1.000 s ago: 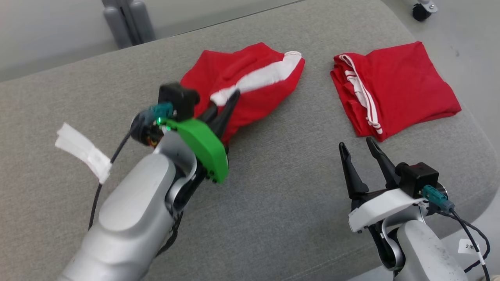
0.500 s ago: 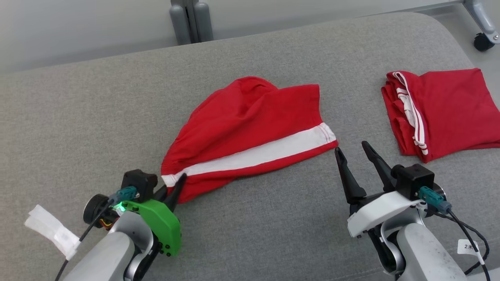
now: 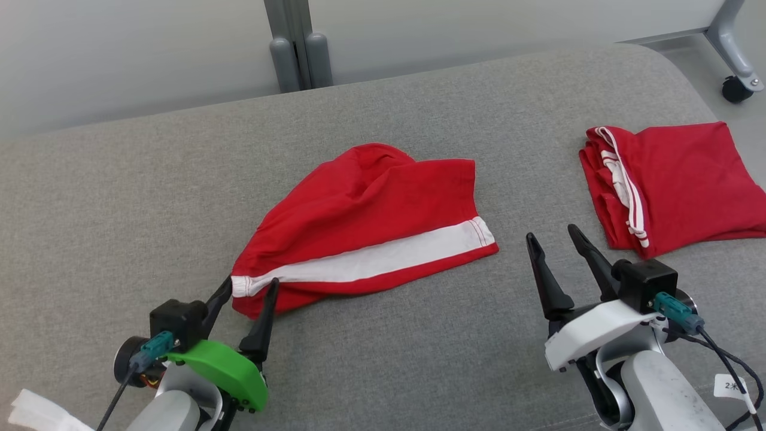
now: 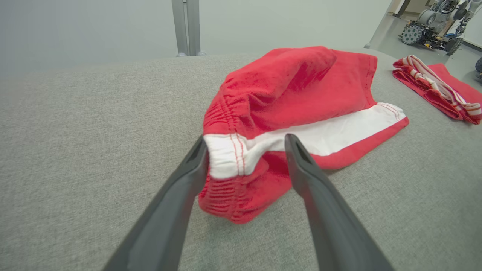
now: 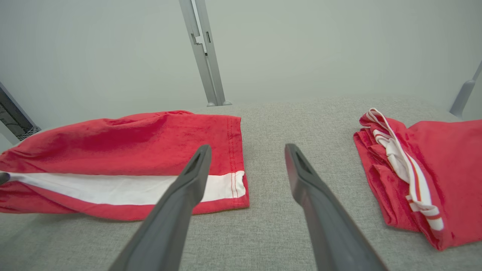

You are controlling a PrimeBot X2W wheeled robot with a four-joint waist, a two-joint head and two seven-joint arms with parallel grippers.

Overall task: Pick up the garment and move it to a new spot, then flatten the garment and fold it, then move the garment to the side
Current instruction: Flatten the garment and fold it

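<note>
The left arm reaches in from the near left corner of the grey woven-fabric cushion [image 3: 149, 179]. Its pale forearm sits low, with a green wrist cover [image 3: 218, 371] and a black camera block [image 3: 176, 317] above it. The left fingers [image 3: 265, 314] point away from the robot, toward the far edge. They are spread wide apart and grip nothing. They straddle the near left end of the red shorts with a broad white side stripe [image 3: 359, 221]. In the left wrist view the white end of the gathered waistband [image 4: 226, 158] lies between the two tips. One tip is against its edge, or just beside it, and the other stands apart over the stripe. The shorts lie loose on the middle of the cushion. The waistband end is toward the near left, the stitched hem end is toward the right, and a rumpled ridge runs along the far side. The right arm comes up from the near right corner under a white wrist cover [image 3: 592, 335]. It carries a black camera block [image 3: 646, 278] with a teal plug and dark cable. The right fingers [image 3: 543, 272] are also fully spread and empty. They point toward the far edge, over bare cushion. They stand between the hem of the shorts and a second, folded red garment with thin white stripes [image 3: 676, 179], which lies by the right edge. A scrap of white tape [image 3: 36, 413] hangs by the left forearm.
</note>
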